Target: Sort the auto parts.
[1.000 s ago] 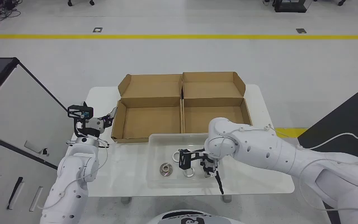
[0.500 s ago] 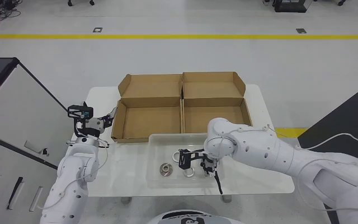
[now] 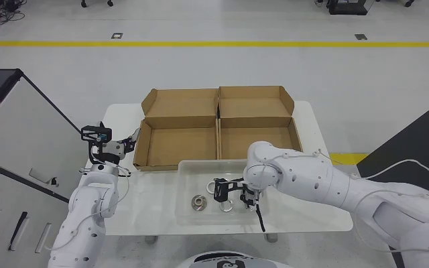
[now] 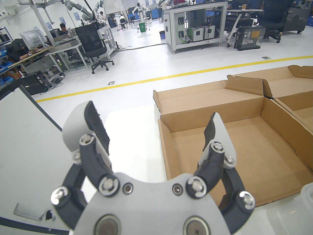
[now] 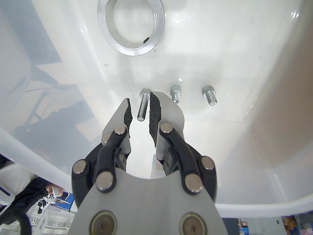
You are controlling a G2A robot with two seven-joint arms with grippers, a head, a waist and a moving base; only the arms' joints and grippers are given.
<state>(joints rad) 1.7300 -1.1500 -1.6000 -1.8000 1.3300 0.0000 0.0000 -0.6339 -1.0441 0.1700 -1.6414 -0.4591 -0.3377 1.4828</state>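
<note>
My right gripper (image 5: 139,97) is low inside the clear plastic bin (image 5: 256,206), its fingers narrowly open on either side of a long silver bolt (image 5: 143,106) lying on the bin floor. Two short bolts (image 5: 175,93) (image 5: 209,95) lie just beside it, and a flat metal ring (image 5: 130,15) lies farther ahead. From above, the right gripper (image 3: 249,203) is near the ring (image 3: 226,206), with a round bearing-like part (image 3: 198,201) to its left. My left gripper (image 4: 152,113) hangs open and empty by the left cardboard box (image 4: 244,147).
Two open cardboard boxes (image 3: 177,144) (image 3: 258,141) stand side by side behind the bin (image 3: 184,167) on the white table (image 3: 305,114). The left gripper (image 3: 131,142) sits at the table's left edge, beside the left box's wall.
The right arm has shifted very slightly at the bolt. The left arm and the parts have kept still.
</note>
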